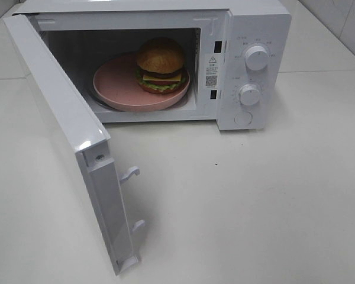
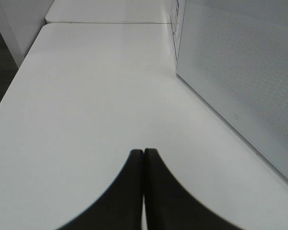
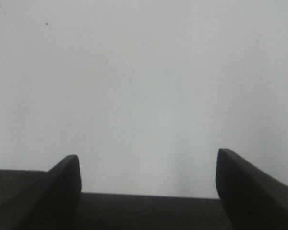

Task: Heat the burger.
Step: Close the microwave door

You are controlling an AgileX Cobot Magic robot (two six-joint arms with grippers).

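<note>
Inside microwave (image 1: 248, 35), burger (image 1: 160, 64) on plate (image 1: 115, 86)

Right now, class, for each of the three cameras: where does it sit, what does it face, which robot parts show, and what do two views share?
Exterior high: mounted above, facing down at the open microwave, with the burger on a plate inside; no robot parts.
Left wrist: low over the table, beside the microwave door; shut left gripper.
Right wrist: faces a bare white surface; open right gripper.
Shared: exterior and left wrist both show the door.

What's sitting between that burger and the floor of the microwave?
A pink plate: the burger rests on it inside the open microwave, seen in the exterior high view.
</note>
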